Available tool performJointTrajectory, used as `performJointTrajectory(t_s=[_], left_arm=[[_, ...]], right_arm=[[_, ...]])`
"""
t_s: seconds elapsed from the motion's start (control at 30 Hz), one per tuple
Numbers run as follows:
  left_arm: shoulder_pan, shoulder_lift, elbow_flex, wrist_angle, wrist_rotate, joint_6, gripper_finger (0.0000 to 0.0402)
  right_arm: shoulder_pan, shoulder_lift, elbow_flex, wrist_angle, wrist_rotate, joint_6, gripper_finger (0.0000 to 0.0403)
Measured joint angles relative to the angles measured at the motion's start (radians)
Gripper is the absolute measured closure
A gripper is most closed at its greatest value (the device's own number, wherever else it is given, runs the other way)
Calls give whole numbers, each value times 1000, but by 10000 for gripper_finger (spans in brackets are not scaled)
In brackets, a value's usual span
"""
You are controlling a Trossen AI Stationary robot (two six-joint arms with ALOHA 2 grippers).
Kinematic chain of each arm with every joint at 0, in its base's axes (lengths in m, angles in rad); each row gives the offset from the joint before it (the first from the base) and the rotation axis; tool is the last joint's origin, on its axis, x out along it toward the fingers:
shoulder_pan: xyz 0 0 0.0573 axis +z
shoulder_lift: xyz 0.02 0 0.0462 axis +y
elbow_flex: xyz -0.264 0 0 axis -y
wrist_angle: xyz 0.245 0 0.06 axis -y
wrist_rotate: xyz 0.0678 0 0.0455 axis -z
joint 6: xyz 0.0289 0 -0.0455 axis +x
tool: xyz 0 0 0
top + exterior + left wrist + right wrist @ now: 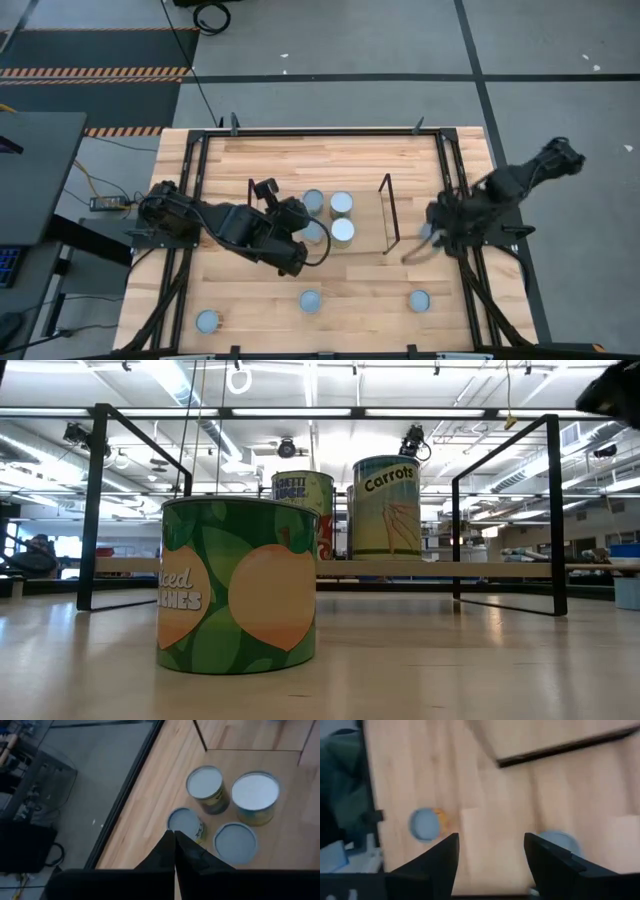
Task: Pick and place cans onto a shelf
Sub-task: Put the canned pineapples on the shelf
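The shelf (366, 190) stands mid-table between black wire end frames. Several cans with grey lids stand upright on it in a cluster (341, 204); the left wrist view shows them (205, 783), one with a whiter lid (255, 791). Three more cans stand on the table near its front edge (207, 321) (311, 301) (419, 299). My left gripper (297, 264) (174, 849) is shut, empty, and raised just left of the cluster. My right gripper (416, 248) (490, 852) is open and empty above the table by the shelf's right end frame, with two cans (425, 825) (558, 841) below it.
The table has black rails along its edges (320, 131). In the low view a green can (237, 585) stands close to the camera, and a can marked Carrots (387, 507) stands on the shelf behind it. Bare wood lies between the front cans.
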Motion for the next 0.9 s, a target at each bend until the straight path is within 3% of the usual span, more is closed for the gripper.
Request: performJointTrajectory(t_s=[0.17, 0.37, 0.5, 0.63, 0.8, 0.9], left_arm=[[42, -58, -167, 188, 71, 57, 398], [78, -98, -363, 464, 278, 156, 398], [82, -99, -422, 516, 336, 142, 386], [63, -99, -437, 511, 338, 98, 375], [29, -99, -437, 517, 338, 103, 380], [19, -99, -437, 518, 337, 104, 383]], right_arm=[[242, 142, 0, 116, 106, 155, 180], [411, 380, 0, 231, 158, 250, 177], [448, 532, 0, 310, 119, 254, 149], [446, 644, 0, 347, 69, 230, 95], [417, 727, 0, 368, 44, 176, 22], [395, 752, 0, 385, 1, 178, 7]])
